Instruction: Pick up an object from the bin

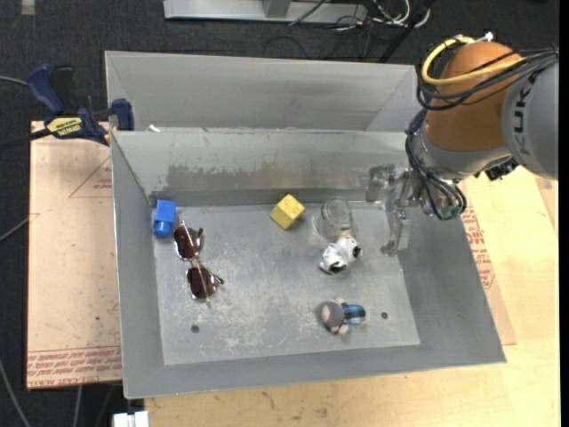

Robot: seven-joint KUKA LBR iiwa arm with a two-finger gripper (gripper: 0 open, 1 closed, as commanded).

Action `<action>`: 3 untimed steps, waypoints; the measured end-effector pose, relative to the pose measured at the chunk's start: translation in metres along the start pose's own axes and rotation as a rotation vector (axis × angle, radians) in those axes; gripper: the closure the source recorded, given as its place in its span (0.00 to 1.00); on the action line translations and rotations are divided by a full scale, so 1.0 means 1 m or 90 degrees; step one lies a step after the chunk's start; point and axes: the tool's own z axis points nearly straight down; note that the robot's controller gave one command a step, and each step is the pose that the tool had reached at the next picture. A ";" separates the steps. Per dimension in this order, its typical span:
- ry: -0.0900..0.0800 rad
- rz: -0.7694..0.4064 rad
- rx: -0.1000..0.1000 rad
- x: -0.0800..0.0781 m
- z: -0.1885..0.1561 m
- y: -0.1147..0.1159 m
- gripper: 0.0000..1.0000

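Note:
My gripper (391, 244) hangs at the right side of the bin, just above the floor near the right wall. To its left stands a clear plastic cup (336, 216), a short way off and not touching it. Below the cup lies a small black-and-white toy (339, 255), also left of the gripper. A yellow cube (288, 211) rests further left, near the back wall. Nothing is seen held by the gripper.
A grey and blue small object (343, 316) lies near the front of the bin. A blue block (164, 218) and brown sunglasses (196, 261) lie at the left side. The arm's orange cover and cables hang over the bin's right rim.

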 end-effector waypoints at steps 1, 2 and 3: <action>-0.005 -0.001 0.001 -0.001 -0.005 0.000 0.00; -0.006 -0.055 0.001 0.034 0.057 0.038 0.00; -0.001 -0.162 0.000 0.052 0.062 0.062 0.00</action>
